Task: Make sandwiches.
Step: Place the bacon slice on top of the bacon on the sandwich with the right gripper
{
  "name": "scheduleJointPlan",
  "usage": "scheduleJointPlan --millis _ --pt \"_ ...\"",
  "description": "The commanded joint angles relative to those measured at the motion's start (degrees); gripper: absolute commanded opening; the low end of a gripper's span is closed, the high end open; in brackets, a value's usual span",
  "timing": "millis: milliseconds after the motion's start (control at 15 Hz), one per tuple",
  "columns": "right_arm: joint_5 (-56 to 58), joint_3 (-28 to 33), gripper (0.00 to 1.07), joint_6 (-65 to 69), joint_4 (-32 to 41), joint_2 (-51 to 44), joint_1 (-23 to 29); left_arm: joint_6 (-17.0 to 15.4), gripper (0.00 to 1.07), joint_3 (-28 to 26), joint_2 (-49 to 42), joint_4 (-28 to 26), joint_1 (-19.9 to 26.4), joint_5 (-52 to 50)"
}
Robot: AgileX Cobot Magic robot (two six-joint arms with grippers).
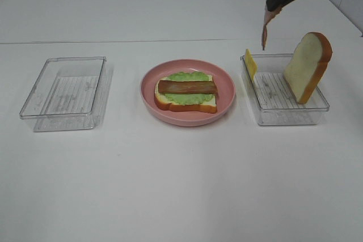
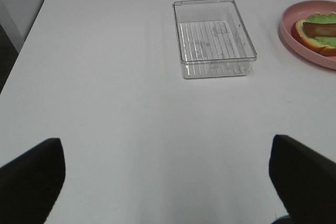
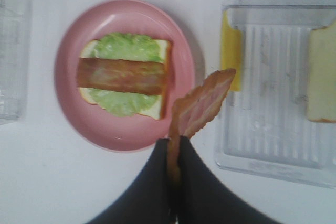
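Pink plate (image 1: 187, 120) bearing a bread slice (image 1: 164, 101), lettuce (image 1: 193, 100) and one bacon strip (image 1: 187, 86). Second strip (image 3: 202, 103) pinched in the right gripper (image 3: 173, 153), aloft beside the clear tray (image 1: 283, 118). Seemingly halfway; cheese (image 1: 250, 64) and top slice (image 1: 308, 66) waiting there. Left gripper (image 2: 168, 179) spread wide, holding nothing.

Table (image 1: 170, 191) front half lay open. Across mid-table stood left tray (image 1: 34, 111), plate (image 1: 227, 92) w/ sandwich (image 1: 187, 101), right tray (image 1: 289, 119) w/ leaning bread slice (image 1: 309, 66) & cheese (image 1: 250, 63); bacon strip (image 1: 265, 29) hung over its far-left corner.
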Motion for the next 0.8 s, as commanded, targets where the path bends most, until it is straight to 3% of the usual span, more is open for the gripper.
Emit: scheduleJointPlan --millis 67,400,600,800 --pt "-6.4 0.2 0.0 -8.3 14.0 2.1 1.2 -0.3 0.98 0.1 -1.3 -0.1 -0.3 -0.2" --pt "-8.1 0.2 0.0 -23.5 40.8 11.1 5.1 -0.3 0.98 0.1 -1.3 -0.1 -0.3 -0.2" --pt "-9.7 0.2 0.0 -28.2 46.8 16.6 7.8 -0.3 0.98 0.1 -1.3 -0.1 -0.3 -0.2" --pt "-10.3 -1.5 0.0 -29.3 47.4 21.4 8.5 -0.3 0.98 0.1 -1.3 -0.1 -0.3 -0.2"
